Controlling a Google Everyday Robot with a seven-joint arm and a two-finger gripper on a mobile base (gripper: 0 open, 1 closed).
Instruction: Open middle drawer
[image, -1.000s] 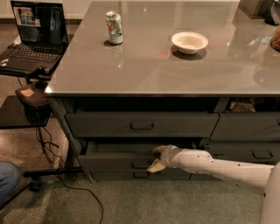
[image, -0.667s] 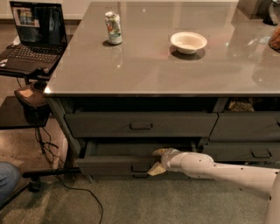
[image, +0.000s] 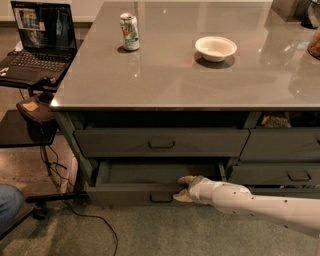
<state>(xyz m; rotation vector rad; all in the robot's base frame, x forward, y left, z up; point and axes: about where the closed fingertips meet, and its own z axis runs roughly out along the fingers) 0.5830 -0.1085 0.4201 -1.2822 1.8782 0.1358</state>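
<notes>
The middle drawer (image: 125, 194) is a wide dark-grey drawer low on the cabinet. It is pulled partly out, so its shallow grey tray (image: 150, 172) shows. Its small black loop handle (image: 161, 197) sits at the centre of the front. My gripper (image: 183, 188) is on the end of the white arm that comes in from the lower right. It sits just right of the handle, with one tan finger (image: 186, 179) over the front's top edge and the other on the front face. It is shut on the drawer front.
A taller closed drawer (image: 161, 142) sits above, and more drawers (image: 299, 175) are to the right. On the grey countertop (image: 175, 80) stand a can (image: 130, 31) and a white bowl (image: 215, 48). A laptop (image: 37, 40) on a side stand, floor cables (image: 95, 222) and a person's knee (image: 7, 205) are at the left.
The middle drawer has slid further out toward the camera, showing more of its tray. My gripper has moved back with its front.
</notes>
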